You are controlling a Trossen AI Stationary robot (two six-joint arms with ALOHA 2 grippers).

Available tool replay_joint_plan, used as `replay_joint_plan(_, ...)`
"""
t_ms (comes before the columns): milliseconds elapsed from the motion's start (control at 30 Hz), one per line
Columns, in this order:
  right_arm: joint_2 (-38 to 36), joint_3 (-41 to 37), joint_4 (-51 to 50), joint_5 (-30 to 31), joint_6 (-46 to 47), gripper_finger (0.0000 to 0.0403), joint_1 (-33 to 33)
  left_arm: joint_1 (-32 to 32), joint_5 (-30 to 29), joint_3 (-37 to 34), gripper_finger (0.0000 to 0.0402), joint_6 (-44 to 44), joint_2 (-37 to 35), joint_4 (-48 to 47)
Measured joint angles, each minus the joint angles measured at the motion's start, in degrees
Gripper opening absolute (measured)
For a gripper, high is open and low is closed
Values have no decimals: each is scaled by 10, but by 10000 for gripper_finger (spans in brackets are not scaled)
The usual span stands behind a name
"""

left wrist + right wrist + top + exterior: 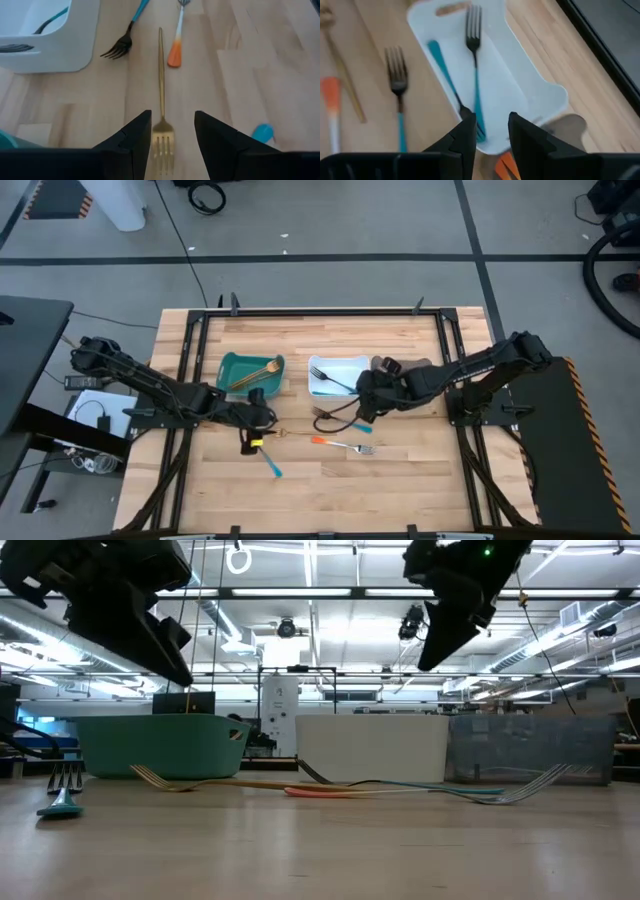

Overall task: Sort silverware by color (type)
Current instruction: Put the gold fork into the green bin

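The left gripper hangs low over the wooden table with its fingers spread, holding nothing; the tines of a gold fork lie on the boards right between the fingertips, its thin handle running straight away from them. Past that handle's far end lie a dark fork with a blue handle and an orange-handled fork, both close to the white bin's corner. A blue-handled piece lies just to the gripper's other side, alone on the table.

The right gripper hovers above the near end of the white bin, jaws parted and empty. Inside the bin rest two dark forks with teal-blue handles, crossing near the gripper's fingertips (one seems to lie over the other, though the fingers cover the crossing). Beside the bin on the table lies the dark blue-handled fork again, with the gold handle and the orange one further out.

The teal bin stands beside the white one and holds gold pieces. A clear grey bin stands beyond the white one in the low view.
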Motion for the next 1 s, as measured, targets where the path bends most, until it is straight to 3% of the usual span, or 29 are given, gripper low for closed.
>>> replay_joint_plan(133, 0, 0, 34, 8, -22, 119, 9, 3, -2, 0, 160, 22, 0, 0)
replay_joint_plan(300, 0, 0, 54, 10, -42, 119, 9, 2, -2, 0, 160, -17, -1, 0)
replay_joint_plan(500, 0, 0, 81, -31, -58, 119, 12, -6, 2, 0, 160, -158, -1, -1)
replay_joint_plan(767, 0, 0, 108, -39, -95, 119, 25, -27, 28, 0, 160, -252, -1, 3)
replay_joint_plan(1000, 0, 0, 181, -124, -162, 119, 33, -54, 36, 0, 160, -243, -1, 49)
